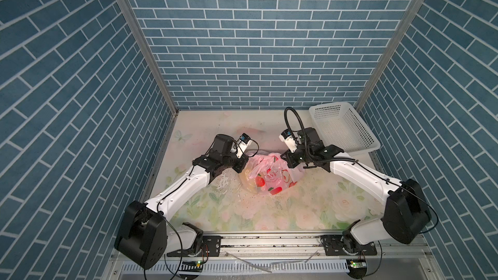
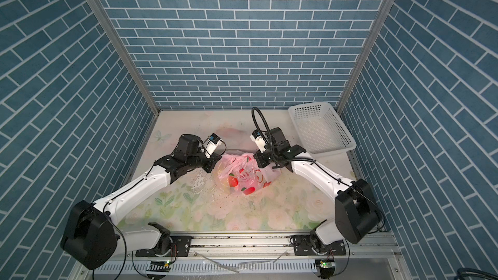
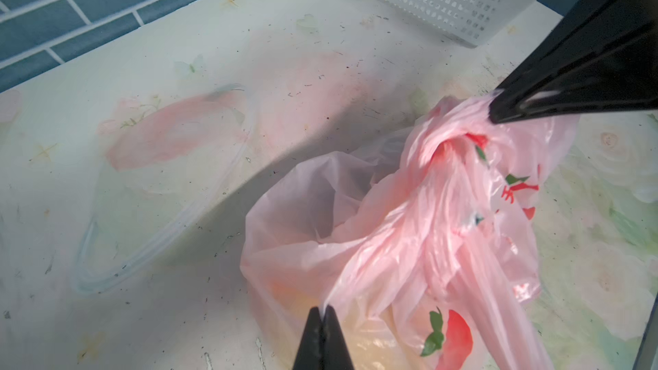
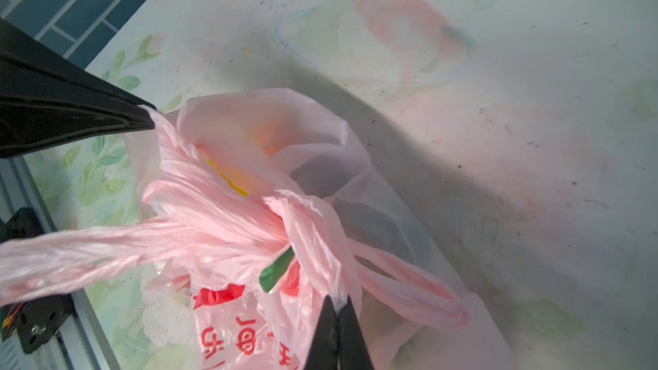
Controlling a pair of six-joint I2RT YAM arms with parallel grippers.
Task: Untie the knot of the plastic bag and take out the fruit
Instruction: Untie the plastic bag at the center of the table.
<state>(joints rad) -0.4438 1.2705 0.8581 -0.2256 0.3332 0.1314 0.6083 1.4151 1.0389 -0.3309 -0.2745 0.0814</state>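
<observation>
Working across one table (image 1: 269, 219), I have one white basket (image 1: 361, 130) standing empty at the far corner on my right, and one plastic bag (image 1: 272, 181) sitting mid-table between my two arms. Its single knot (image 4: 249, 222) looks twisted tight, so I judge the untying barely begun, with no fruit out yet. My left gripper (image 3: 323, 311) is closed on a thin strand of the bag's plastic at one side of the knot, and my right gripper (image 4: 336, 300) is pinched shut on a fold at the other side. Of the fruit (image 4: 229, 179), only a yellow patch shows inside the bag; I cannot count the pieces.
</observation>
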